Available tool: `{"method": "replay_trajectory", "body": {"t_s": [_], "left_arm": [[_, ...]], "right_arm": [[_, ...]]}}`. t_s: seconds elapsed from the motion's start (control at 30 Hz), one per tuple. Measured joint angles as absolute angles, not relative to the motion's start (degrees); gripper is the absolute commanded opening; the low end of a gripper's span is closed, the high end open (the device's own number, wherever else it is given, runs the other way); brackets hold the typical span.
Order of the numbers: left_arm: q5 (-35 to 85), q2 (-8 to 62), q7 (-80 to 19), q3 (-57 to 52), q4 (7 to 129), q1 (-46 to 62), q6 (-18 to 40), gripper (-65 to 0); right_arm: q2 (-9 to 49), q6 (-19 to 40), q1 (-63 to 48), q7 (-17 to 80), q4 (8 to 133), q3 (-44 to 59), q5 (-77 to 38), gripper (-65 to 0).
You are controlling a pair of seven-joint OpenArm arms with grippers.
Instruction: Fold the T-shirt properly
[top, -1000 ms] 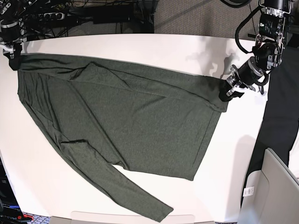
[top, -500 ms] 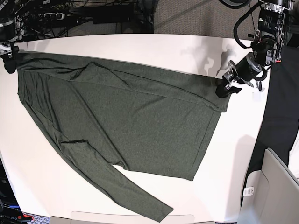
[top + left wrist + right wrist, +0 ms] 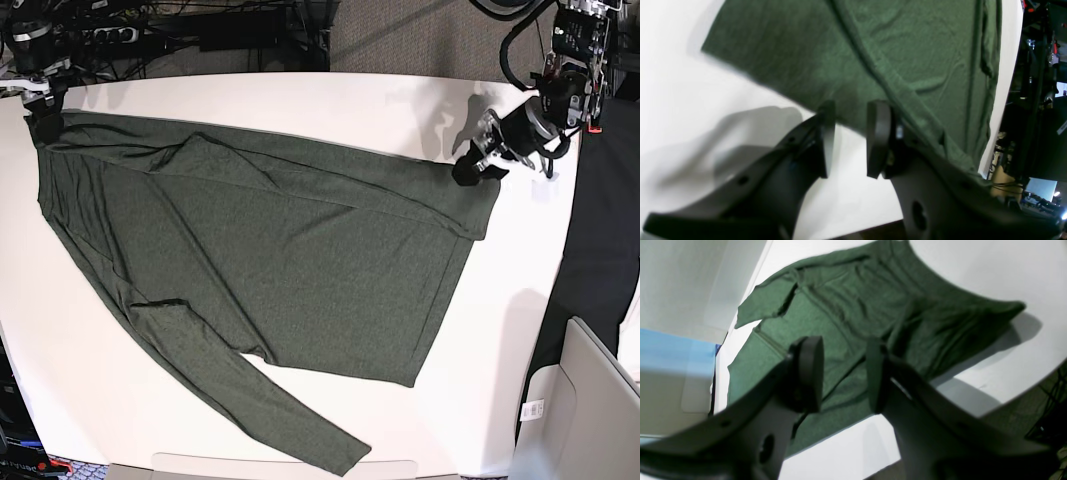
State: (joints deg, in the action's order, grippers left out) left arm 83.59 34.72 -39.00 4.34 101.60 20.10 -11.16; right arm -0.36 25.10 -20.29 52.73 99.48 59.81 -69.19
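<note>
I have both claws, left and right, parted and empty above the shirt, spread along the worktop's far edge; next I should regrasp its corners.

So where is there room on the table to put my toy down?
The white table is bare between the T-shirt and its right edge, and in the near left corner beside the long sleeve. The far strip is narrow, with end effectors at both shirt corners.
</note>
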Motion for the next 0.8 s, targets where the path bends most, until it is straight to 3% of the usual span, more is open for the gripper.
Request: {"method": "replay_trajectory", "body": {"t_s": [0.43, 0.8], "left_arm": [[83.50, 23.70, -39.70, -3.03, 97.60, 22.04, -11.35, -48.2], [84.01, 22.52, -39.18, -3.42, 94.00, 21.28, -10.90, -48.2]], "right_arm": [[-0.69, 25.08, -20.21, 52.66, 99.48, 59.37, -69.21, -42.7], [-0.99, 25.10, -20.32, 52.66, 99.48, 59.37, -69.21, -42.7]]}}
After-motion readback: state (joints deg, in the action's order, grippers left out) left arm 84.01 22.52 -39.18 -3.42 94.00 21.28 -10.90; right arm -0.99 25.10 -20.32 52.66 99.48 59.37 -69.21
